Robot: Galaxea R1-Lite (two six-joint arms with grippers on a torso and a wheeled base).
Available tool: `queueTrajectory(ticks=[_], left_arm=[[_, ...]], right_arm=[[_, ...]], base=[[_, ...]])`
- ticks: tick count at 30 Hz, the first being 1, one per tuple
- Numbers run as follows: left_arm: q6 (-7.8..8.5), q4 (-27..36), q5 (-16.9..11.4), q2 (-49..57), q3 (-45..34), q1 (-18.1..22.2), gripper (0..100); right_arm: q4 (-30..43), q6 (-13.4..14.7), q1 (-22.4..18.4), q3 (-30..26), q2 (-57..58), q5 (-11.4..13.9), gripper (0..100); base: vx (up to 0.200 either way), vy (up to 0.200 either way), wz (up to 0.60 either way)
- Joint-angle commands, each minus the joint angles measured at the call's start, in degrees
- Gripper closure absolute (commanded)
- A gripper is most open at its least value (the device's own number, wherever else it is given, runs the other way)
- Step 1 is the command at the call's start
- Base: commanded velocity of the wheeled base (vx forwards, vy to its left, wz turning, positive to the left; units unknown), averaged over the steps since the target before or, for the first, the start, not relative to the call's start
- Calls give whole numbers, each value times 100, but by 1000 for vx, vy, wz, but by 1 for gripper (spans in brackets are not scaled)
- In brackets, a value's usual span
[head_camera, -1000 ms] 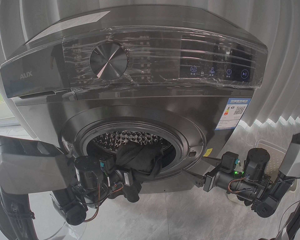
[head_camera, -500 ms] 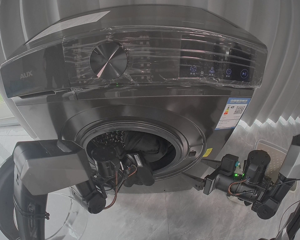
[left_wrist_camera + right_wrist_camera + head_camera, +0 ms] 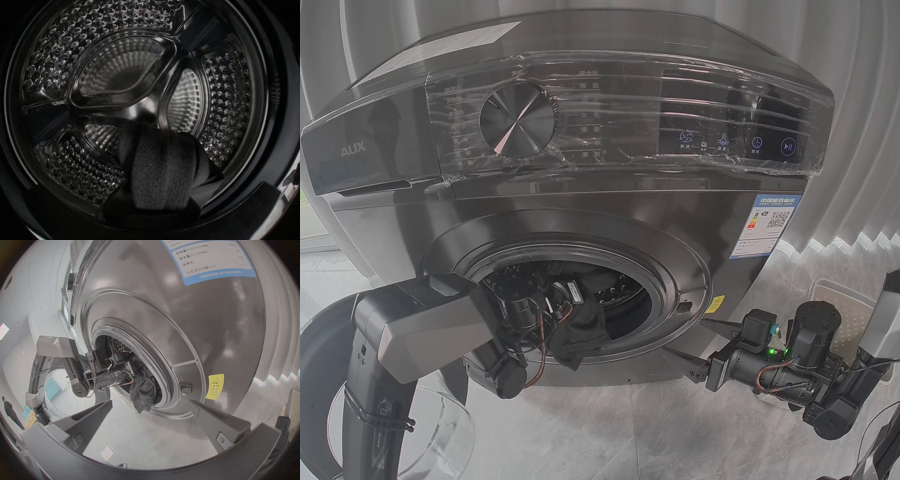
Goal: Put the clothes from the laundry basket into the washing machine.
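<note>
The grey washing machine [image 3: 612, 206] stands with its round opening [image 3: 675, 275] uncovered. My left gripper [image 3: 582, 299] is inside the opening, shut on a dark garment [image 3: 581, 331]. The garment's lower part hangs over the bottom rim and also shows from the side [image 3: 143, 391]. In the left wrist view the same dark garment [image 3: 162, 168] is bunched over the fingers, in front of the steel drum [image 3: 118, 72]. My right gripper [image 3: 684, 335] is low at the machine's right front, open and holding nothing, with both its fingers [image 3: 215, 424] showing in the right wrist view.
The machine's glass door [image 3: 400, 431] is swung open at the lower left, beside my left arm. A white laundry basket [image 3: 850, 312] sits on the floor at the right, behind my right arm. Grey tiled floor [image 3: 650, 431] lies in front of the machine.
My left arm has pushed forward into the drum opening, taking the dark garment with it; less cloth now hangs outside the rim. The right arm has barely moved.
</note>
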State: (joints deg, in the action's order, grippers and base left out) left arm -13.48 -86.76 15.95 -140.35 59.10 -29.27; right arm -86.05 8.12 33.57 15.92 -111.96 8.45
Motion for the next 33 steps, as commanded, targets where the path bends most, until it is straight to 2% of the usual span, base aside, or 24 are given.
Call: queueTrajectory(ticks=[1, 8, 13, 19, 23, 32, 33], left_arm=[[83, 186, 23, -300, 594, 185, 100], [83, 871, 163, -432, 1649, 299, 100], [83, 1117, 163, -616, 2185, 299, 100], [91, 1539, 207, -1047, 3389, 317, 100], [109, 1698, 304, -1205, 3661, 361, 100], [118, 1724, 304, -1214, 3732, 404, 100], [118, 1724, 304, -1214, 3732, 404, 0]], right_arm=[[1, 5, 44, -1, -10, -1, 0], [18, 5, 79, -10, -37, 8, 0], [18, 5, 88, -10, -37, 8, 0], [18, 5, 123, -10, -28, 8, 0], [1, 5, 123, -45, -28, 8, 0], [-8, -3, 132, -80, -19, 8, 0], [-8, -3, 132, -80, -19, 8, 0]], base=[[0, 0, 0], [0, 0, 0], [0, 0, 0], [0, 0, 0], [0, 0, 0], [0, 0, 0], [0, 0, 0]])
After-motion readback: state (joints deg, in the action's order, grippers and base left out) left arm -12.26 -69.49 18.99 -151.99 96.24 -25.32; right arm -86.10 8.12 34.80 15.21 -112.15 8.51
